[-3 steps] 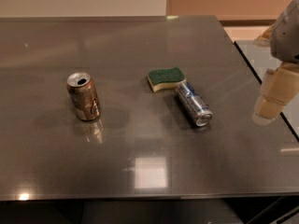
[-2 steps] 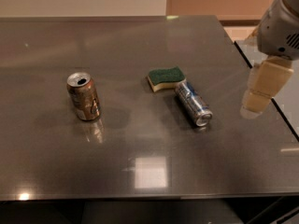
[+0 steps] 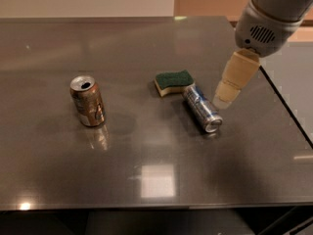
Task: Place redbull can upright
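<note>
The redbull can (image 3: 202, 108), slim and silver with blue patches, lies on its side on the dark table (image 3: 146, 180), right of centre. Its far end touches a green and yellow sponge (image 3: 173, 82). My gripper (image 3: 222, 100) hangs from the arm at the upper right, just to the right of the can and well above the table, holding nothing.
A wider brownish-gold can (image 3: 87, 101) stands upright at the left, its top opened. The table's right edge (image 3: 286, 106) runs close behind the gripper. A bright light reflection (image 3: 157, 180) sits on the table near the front.
My gripper has moved left from beyond the table's right edge to just beside the lying can. The cans and sponge have not moved.
</note>
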`<state>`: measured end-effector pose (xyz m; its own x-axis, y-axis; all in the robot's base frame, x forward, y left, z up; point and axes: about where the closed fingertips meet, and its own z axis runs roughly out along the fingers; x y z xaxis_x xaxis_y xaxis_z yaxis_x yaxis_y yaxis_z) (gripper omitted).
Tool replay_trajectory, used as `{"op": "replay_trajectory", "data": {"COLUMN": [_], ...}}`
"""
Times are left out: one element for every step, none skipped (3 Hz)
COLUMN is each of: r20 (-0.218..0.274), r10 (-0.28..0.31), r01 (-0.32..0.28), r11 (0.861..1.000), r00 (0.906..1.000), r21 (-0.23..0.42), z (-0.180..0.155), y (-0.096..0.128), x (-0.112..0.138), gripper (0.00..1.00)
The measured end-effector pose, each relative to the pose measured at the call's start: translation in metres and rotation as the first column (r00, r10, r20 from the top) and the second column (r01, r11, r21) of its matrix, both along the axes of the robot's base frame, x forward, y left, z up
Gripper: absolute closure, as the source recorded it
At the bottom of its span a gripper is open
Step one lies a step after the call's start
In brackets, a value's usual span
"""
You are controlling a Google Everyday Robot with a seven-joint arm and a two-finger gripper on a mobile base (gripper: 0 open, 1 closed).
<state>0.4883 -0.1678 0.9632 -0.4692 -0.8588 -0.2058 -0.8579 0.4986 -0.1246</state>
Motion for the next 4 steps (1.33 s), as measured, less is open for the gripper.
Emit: {"op": "replay_trajectory", "data": {"r20": [-0.018, -0.037, -0.059, -0.088], "r10": [-0.165, -0.309, -0.429, -0.521], "r01": [0.165, 0.310, 0.433, 0.528], "r11": [0.986, 0.950, 0.899, 0.843], "r00": [0.9861, 0.9504, 0.9011, 0.8492], "r21": [0.009, 0.034, 0.069, 0.103], "z": [-0.015, -0.025, -0.033, -0.044], "y": [0.005, 0.010, 0.011, 0.013], "x": [0.019, 0.030, 0.038, 0.041], "gripper": [0.00, 0.00, 0.00, 0.00]}}
